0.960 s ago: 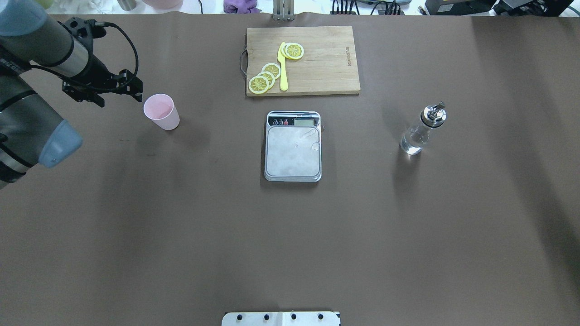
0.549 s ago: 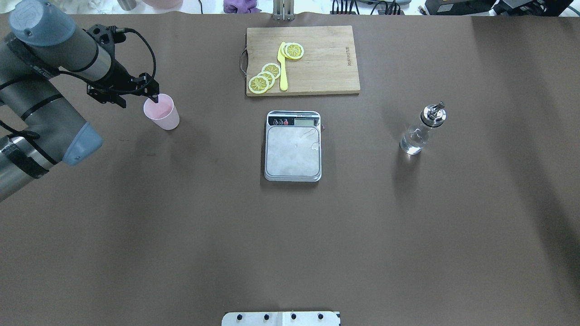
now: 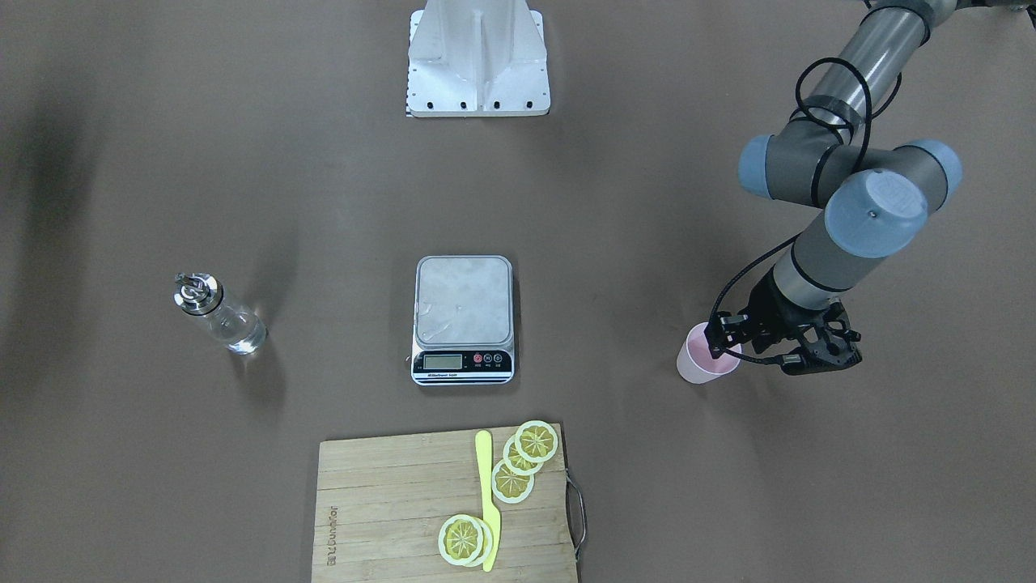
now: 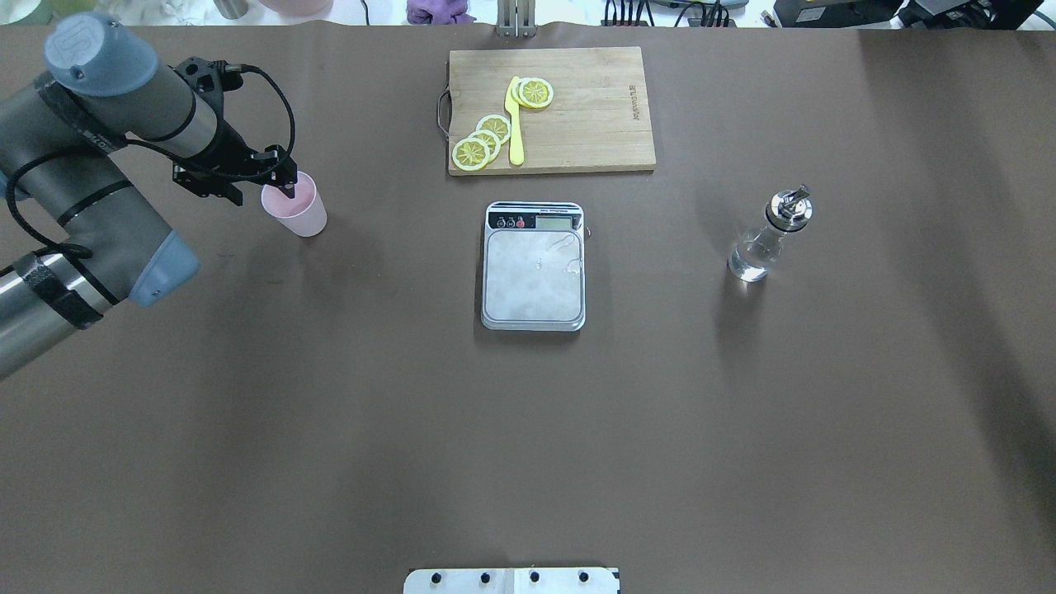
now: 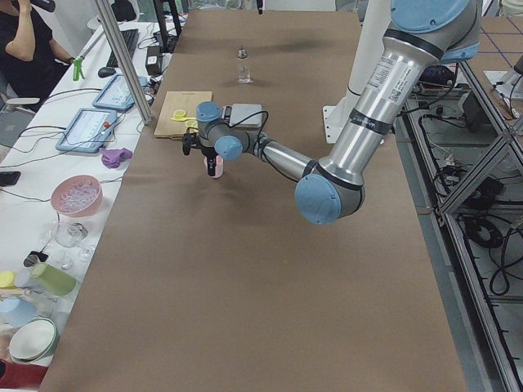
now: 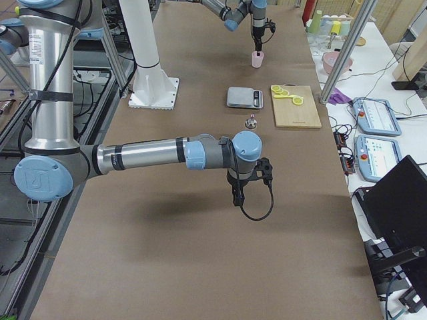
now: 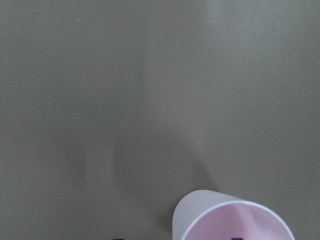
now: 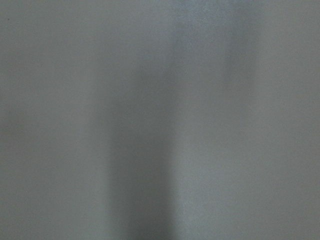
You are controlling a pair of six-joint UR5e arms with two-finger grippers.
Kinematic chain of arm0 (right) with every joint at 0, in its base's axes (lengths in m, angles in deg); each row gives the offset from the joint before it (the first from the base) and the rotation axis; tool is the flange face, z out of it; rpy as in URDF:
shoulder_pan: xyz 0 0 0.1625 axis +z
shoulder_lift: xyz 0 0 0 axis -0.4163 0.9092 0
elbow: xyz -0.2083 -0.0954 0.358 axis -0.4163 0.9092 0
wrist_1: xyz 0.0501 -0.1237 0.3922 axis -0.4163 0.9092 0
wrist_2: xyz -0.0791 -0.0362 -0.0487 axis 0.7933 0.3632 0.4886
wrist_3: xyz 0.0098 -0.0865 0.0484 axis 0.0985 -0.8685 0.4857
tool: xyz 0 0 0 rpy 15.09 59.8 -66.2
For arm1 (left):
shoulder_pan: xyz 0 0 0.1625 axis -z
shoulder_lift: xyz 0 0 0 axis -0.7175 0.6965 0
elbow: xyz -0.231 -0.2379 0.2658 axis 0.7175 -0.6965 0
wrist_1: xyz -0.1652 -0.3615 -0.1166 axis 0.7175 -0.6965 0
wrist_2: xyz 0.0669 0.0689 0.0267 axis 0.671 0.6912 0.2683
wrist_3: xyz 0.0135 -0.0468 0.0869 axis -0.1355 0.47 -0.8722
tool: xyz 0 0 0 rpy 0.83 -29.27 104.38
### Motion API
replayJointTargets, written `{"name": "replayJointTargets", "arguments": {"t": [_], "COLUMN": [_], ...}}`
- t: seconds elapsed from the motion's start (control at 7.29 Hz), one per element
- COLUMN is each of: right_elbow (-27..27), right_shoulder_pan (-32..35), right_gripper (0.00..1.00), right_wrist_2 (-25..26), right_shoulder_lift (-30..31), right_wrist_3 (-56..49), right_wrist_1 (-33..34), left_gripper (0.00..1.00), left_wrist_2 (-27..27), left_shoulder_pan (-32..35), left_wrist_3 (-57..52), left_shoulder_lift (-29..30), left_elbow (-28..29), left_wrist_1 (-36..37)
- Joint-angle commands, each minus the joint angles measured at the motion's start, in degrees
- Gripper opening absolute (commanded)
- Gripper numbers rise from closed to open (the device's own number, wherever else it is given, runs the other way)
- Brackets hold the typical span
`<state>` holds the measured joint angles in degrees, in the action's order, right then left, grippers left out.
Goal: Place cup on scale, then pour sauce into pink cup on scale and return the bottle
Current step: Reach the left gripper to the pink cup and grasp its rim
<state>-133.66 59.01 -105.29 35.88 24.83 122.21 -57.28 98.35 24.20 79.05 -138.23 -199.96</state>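
The pale pink cup stands upright on the brown table, left of the scale. My left gripper is open at the cup's left rim. One finger hangs over the cup's mouth and the other is outside its wall. The left wrist view shows the cup at the bottom edge. The glass bottle of clear sauce, with its silver spout, stands right of the scale. The scale's platform is bare. My right gripper shows clearly only in the exterior right view, low over bare table, and I cannot tell whether it is open or shut.
A wooden cutting board with lemon slices and a yellow knife lies beyond the scale. The robot's white base plate sits at the near table edge.
My left arm has swung right to the cup. Its open gripper, which was left of the cup, now straddles the cup's left rim.
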Motion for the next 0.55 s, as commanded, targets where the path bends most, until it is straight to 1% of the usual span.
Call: {"name": "replayJointTargets", "arguments": {"t": [0.0,0.27,0.41], "right_elbow": [0.0,0.0,-0.2], "right_shoulder_pan": [0.1,0.1,0.1], "right_gripper": [1.0,1.0,1.0], "right_wrist_2": [0.0,-1.1,-2.0], "right_shoulder_lift": [0.1,0.2,0.2], "right_wrist_3": [0.0,0.0,0.0], "right_wrist_1": [0.0,0.1,-0.1], "left_gripper": [0.0,0.0,0.0], "left_wrist_2": [-0.4,-0.5,-2.6], "left_shoulder_pan": [0.0,0.3,1.3], "left_wrist_3": [0.2,0.4,0.4], "left_shoulder_lift": [0.0,0.1,0.9], "left_elbow": [-0.2,-1.5,-1.7], "left_wrist_1": [0.1,1.0,2.9]}}
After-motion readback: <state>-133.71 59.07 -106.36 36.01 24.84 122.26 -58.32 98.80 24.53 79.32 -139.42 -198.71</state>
